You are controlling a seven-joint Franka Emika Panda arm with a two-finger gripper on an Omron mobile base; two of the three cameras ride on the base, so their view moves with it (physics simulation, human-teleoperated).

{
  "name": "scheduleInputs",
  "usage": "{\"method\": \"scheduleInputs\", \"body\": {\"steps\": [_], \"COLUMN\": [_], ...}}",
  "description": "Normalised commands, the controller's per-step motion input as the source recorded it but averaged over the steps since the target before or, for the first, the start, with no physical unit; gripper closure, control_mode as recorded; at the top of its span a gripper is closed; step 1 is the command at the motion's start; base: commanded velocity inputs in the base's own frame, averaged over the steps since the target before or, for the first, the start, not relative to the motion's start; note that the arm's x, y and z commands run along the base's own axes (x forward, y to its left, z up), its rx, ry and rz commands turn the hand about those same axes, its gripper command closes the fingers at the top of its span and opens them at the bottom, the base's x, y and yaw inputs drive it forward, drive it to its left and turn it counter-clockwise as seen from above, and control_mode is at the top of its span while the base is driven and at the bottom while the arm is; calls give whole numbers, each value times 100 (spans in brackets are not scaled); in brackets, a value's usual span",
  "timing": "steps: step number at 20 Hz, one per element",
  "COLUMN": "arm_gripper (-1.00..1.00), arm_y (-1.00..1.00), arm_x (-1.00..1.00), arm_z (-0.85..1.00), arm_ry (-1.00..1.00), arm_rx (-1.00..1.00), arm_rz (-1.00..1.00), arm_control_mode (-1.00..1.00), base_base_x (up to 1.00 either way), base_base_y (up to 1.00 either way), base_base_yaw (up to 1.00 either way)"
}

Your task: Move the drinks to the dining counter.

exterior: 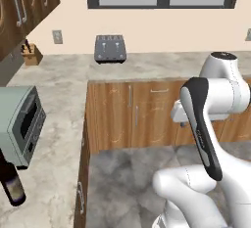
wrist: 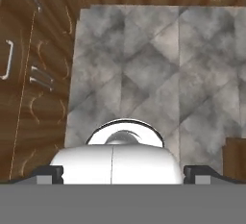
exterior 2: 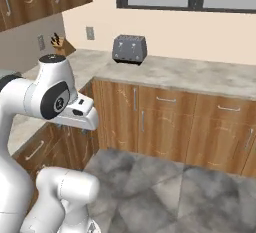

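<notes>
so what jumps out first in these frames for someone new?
The white arm folded up in the foreground over the grey tiled floor. Behind it, a dark toaster stands on the marble worktop under the window, a knife block sits in the far left corner, and a microwave is at left. A dark wine bottle stands on the worktop at the lower left edge.

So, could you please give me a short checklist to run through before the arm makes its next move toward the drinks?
1. End effector open and empty: ok; tips apart, nothing between them.
2. Wine bottle located and upright on the counter: ok.
3. Other two drinks located: cannot tell.
4. Bottle within reach: cannot tell; the hand points down at the floor.
5. Microwave close beside the bottle, may crowd the approach: not ok.
6. Dining counter located: cannot tell.
</notes>
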Motion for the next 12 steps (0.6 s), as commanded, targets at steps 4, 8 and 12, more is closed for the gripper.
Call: {"method": "scheduleInputs", "body": {"steps": [4,8,12], "arm_gripper": [-100,-100,-100], "arm_y": [0,0,0], "arm_x": [0,0,0], "arm_z": [0,0,0], "arm_ry": [0,0,0], "arm_rx": [0,0,0], "arm_rz": [0,0,0], "arm_control_mode": [100,100,100], "base_base_x": [100,64,4], "base_base_y": [-51,-4,7], "base_base_yaw": [37,61,91]}}
